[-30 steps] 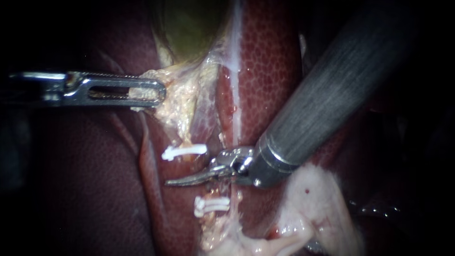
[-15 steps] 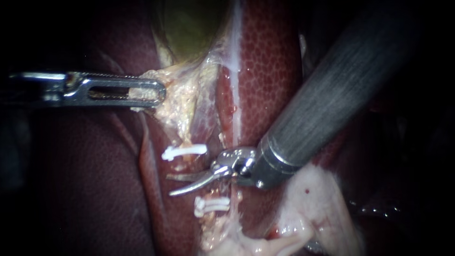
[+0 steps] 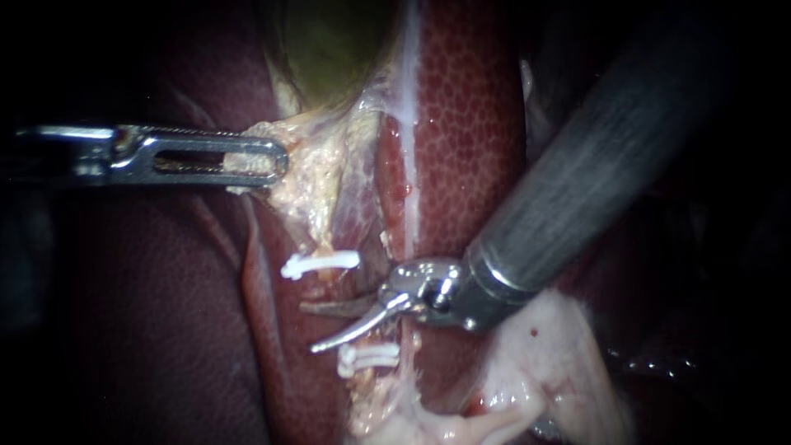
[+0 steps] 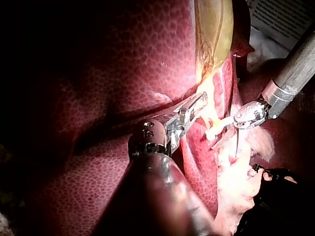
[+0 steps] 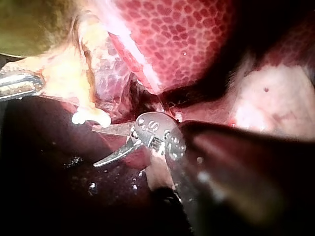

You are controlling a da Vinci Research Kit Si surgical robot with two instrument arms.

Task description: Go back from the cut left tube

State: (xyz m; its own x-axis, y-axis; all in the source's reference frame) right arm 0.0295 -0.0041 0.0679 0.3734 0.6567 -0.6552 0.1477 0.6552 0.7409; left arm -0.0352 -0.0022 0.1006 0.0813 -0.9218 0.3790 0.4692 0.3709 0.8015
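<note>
My left instrument (image 3: 276, 161) comes in from the left, its jaws pinched on the pale fatty tissue (image 3: 317, 165) below the gallbladder (image 3: 329, 49). My right instrument (image 3: 317, 328) has its curved blades spread, holding nothing. They lie in the gap of the cut tube (image 3: 324, 247), between the single white clip (image 3: 321, 264) above and the paired clips (image 3: 368, 356) below, beside the liver (image 3: 470, 124).

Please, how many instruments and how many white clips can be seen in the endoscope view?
Instruments: 2, the left instrument on pale tissue and the right instrument.
White clips: 3, the upper clip and the lower pair, which seems to be 2 lying together.
Total: 5.
</note>
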